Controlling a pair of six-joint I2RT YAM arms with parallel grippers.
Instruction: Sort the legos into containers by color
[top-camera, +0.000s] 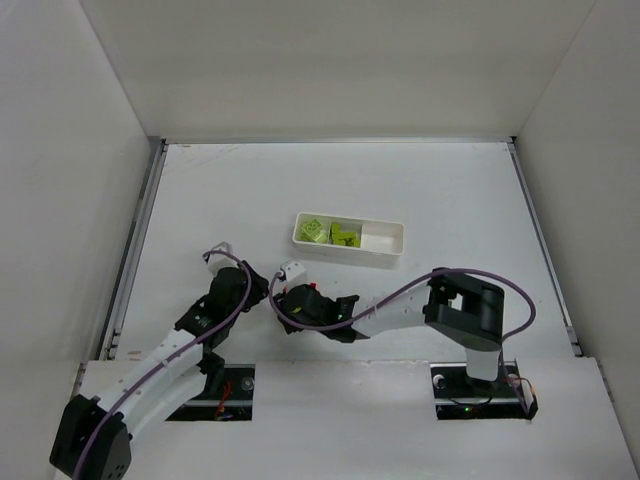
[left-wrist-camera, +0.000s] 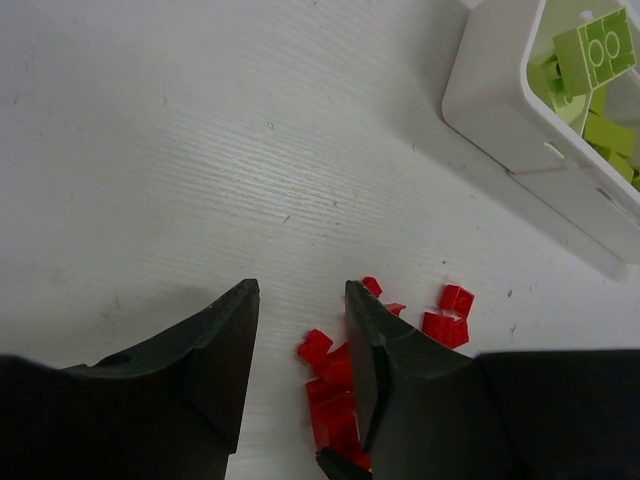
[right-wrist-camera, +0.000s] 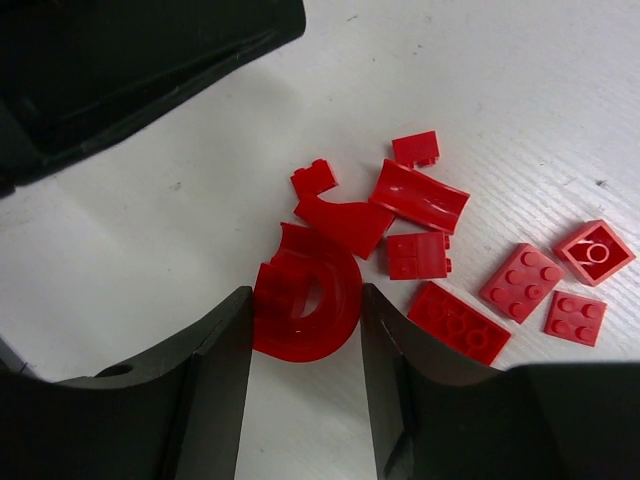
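Observation:
Several red legos (right-wrist-camera: 450, 260) lie in a loose pile on the table; they also show in the left wrist view (left-wrist-camera: 335, 375). My right gripper (right-wrist-camera: 305, 292) is down at the pile with both fingers against a red curved arch brick (right-wrist-camera: 310, 305). My left gripper (left-wrist-camera: 300, 290) is open just above the table, its right finger (left-wrist-camera: 375, 350) over part of the pile. In the top view both grippers (top-camera: 268, 290) (top-camera: 292, 305) meet and hide most of the pile. The white tray (top-camera: 385, 255) holds lime-green legos (top-camera: 330, 232) in its left and middle compartments.
The tray's corner (left-wrist-camera: 500, 110) with green bricks (left-wrist-camera: 590, 50) lies up and to the right of the left gripper. The left gripper's black body (right-wrist-camera: 130, 60) hangs close over the pile. White walls enclose the table (top-camera: 450, 190).

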